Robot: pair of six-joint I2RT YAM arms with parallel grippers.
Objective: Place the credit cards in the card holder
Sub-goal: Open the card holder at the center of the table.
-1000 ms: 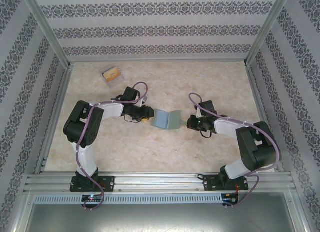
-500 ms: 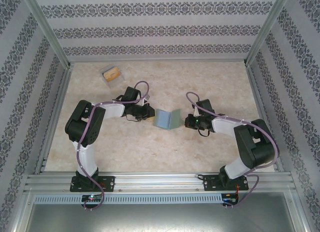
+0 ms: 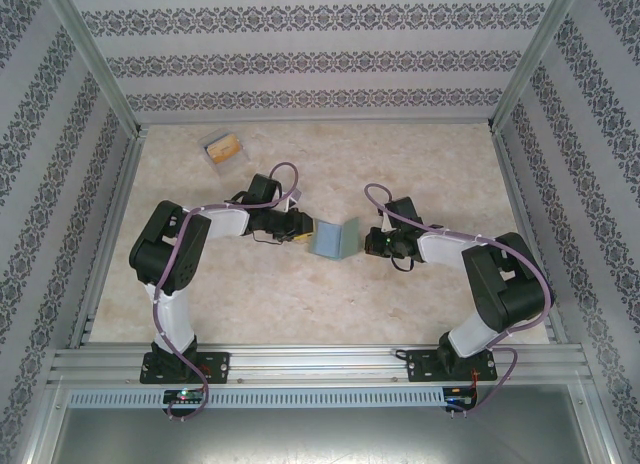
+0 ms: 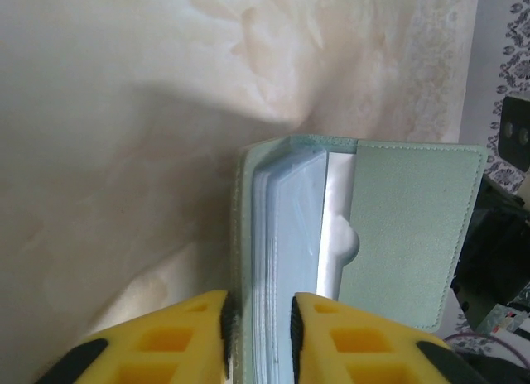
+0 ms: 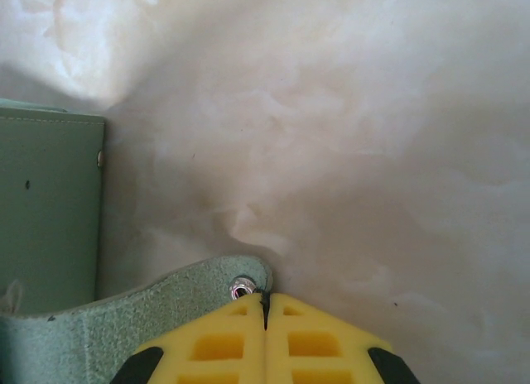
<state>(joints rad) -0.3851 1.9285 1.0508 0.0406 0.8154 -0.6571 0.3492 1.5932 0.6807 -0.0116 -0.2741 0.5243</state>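
Observation:
The grey-green card holder (image 3: 333, 239) stands open in a V at the middle of the table. My left gripper (image 3: 300, 231) is shut on its left flap. In the left wrist view the yellow fingers (image 4: 190, 334) pinch that cover and the clear inner sleeves (image 4: 286, 235), while the right flap (image 4: 406, 227) spreads away. My right gripper (image 3: 372, 242) is shut at the holder's right side. Its fingertips (image 5: 265, 300) are closed on the end of the closing tab (image 5: 166, 305), beside the metal snap (image 5: 242, 288). An orange-tan credit card (image 3: 229, 143) lies at the back left.
The orange card sits in a clear plastic box (image 3: 215, 154) near the back left corner. Aluminium rails (image 3: 110, 224) and patterned walls fence the table on three sides. Bare marbled tabletop (image 3: 420, 164) lies behind and in front of the holder.
My right gripper has slid left, closer to the holder's right flap. The left gripper has edged slightly toward the holder. The holder stays in the same spot.

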